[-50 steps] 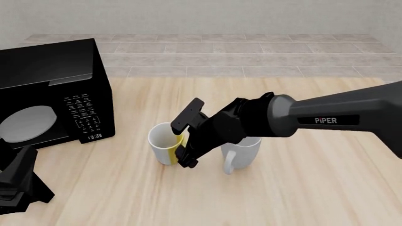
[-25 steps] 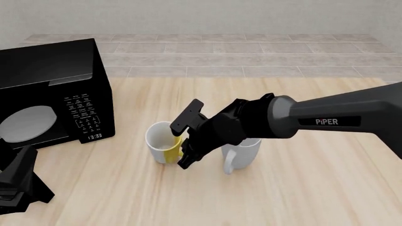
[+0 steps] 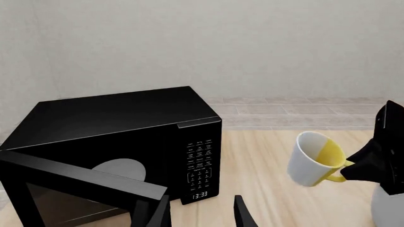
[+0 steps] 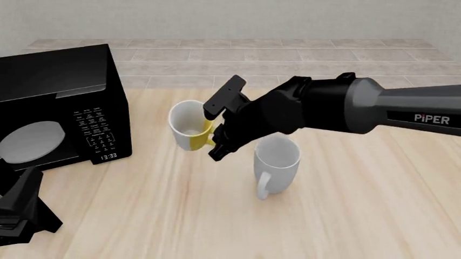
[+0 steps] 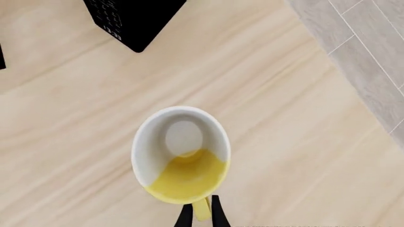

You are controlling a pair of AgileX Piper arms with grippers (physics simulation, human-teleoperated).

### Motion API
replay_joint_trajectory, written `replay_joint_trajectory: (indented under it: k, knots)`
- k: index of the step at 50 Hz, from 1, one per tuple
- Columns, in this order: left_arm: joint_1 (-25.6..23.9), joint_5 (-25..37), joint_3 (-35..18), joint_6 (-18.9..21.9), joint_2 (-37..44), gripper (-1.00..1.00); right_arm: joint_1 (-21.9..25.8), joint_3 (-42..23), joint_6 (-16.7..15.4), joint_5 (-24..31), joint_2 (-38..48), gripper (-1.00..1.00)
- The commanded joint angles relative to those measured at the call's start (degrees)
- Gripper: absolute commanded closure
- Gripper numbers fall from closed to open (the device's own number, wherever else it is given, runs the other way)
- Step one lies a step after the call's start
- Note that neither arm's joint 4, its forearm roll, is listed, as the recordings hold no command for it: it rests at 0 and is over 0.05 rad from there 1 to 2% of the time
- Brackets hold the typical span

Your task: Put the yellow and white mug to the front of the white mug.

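The yellow and white mug (image 4: 189, 127) hangs in the air, tilted, to the left of and behind the white mug (image 4: 277, 163). My right gripper (image 4: 214, 139) is shut on its yellow handle. In the right wrist view I look into the mug (image 5: 181, 153), with the gripper (image 5: 200, 215) pinching the handle (image 5: 200, 208). The left wrist view shows the lifted mug (image 3: 314, 158) and an edge of the white mug (image 3: 388, 208). The white mug stands upright on the table, handle toward the front. My left gripper (image 4: 21, 208) is open and empty at the front left (image 3: 200, 215).
A black microwave (image 4: 61, 105) stands at the left of the wooden table (image 4: 346, 216), its door (image 3: 75, 182) swung open toward my left gripper. A tiled floor lies beyond the table's far edge.
My right gripper has lifted the yellow and white mug off the table, up and a little away from the white mug. The left arm has not moved.
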Motion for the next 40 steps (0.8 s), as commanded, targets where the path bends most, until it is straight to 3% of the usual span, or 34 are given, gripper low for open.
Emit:
replay_joint_trajectory:
  k: [1,14,40]
  knots:
    - [0.0,0.0,0.0,0.0,0.0,-1.0,-1.5,-2.4,-0.4,2.3,-3.3,1.0]
    - [0.0,0.0,0.0,0.0,0.0,-1.0,-5.1,-3.4,-0.8,4.8,-5.2,1.0]
    - [0.0,0.0,0.0,0.0,0.0,-1.0,-13.1,-0.9,1.4,1.1,-3.5,1.0]
